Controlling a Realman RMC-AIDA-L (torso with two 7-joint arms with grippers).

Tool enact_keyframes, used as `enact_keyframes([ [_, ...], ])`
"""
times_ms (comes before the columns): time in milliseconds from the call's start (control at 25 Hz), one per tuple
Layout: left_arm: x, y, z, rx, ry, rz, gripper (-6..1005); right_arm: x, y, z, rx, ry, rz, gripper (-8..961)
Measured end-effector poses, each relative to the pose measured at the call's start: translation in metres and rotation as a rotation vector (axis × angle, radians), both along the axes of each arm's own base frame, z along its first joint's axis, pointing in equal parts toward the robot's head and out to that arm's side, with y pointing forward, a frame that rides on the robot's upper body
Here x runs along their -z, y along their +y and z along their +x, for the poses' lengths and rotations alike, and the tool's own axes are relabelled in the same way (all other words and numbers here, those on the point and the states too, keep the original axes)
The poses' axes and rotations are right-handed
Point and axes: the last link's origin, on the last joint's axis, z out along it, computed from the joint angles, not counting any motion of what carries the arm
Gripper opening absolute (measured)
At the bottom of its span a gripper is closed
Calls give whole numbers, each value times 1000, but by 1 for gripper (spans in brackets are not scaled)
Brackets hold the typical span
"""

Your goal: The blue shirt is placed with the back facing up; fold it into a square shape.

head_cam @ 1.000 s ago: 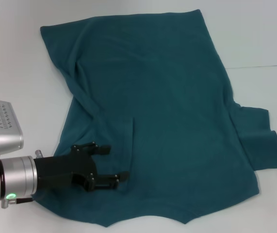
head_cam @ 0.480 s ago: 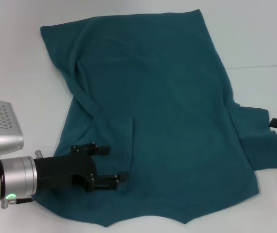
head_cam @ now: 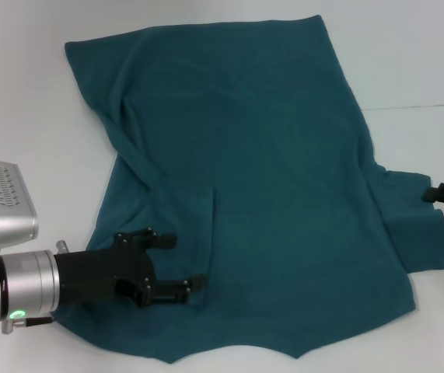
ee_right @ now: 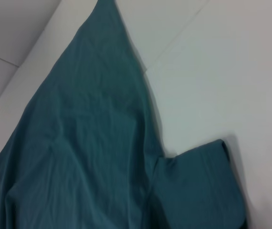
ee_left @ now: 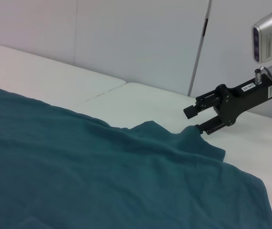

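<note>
The blue shirt lies spread flat – plain side up, left sleeve folded inward, right sleeve out

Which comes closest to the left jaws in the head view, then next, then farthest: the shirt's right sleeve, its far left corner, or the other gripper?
From the left gripper:
1. Far left corner of the blue shirt, far side.
2. Right sleeve, right edge.
3. Right gripper, at that sleeve's outer edge, barely farther.

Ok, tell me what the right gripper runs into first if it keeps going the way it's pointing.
The right gripper, jaws open, points in toward the blue shirt from the table's right side. Its tips sit at the outer edge of the spread right sleeve, so that sleeve would likely be met first, though its height above the cloth is unclear.
</note>
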Motion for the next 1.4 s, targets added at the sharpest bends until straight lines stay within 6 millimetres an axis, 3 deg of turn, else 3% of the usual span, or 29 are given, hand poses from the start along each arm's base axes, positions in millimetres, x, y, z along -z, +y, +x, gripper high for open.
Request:
enact_keyframes([
  [760, 1, -2, -2, -3, -1, -3, 907, 13, 3, -1, 28, 32, 39, 748],
  [960, 1, -1, -2, -4, -1, 0, 907, 13, 2, 0, 27, 65, 94, 633],
  [1200, 0, -1, -2, -3, 1, 1, 908, 17, 5, -3, 14, 70, 82, 427],
  [1400, 0, -1, -3, -3, 1, 3, 908, 18, 6, -2, 22, 64, 86, 193],
])
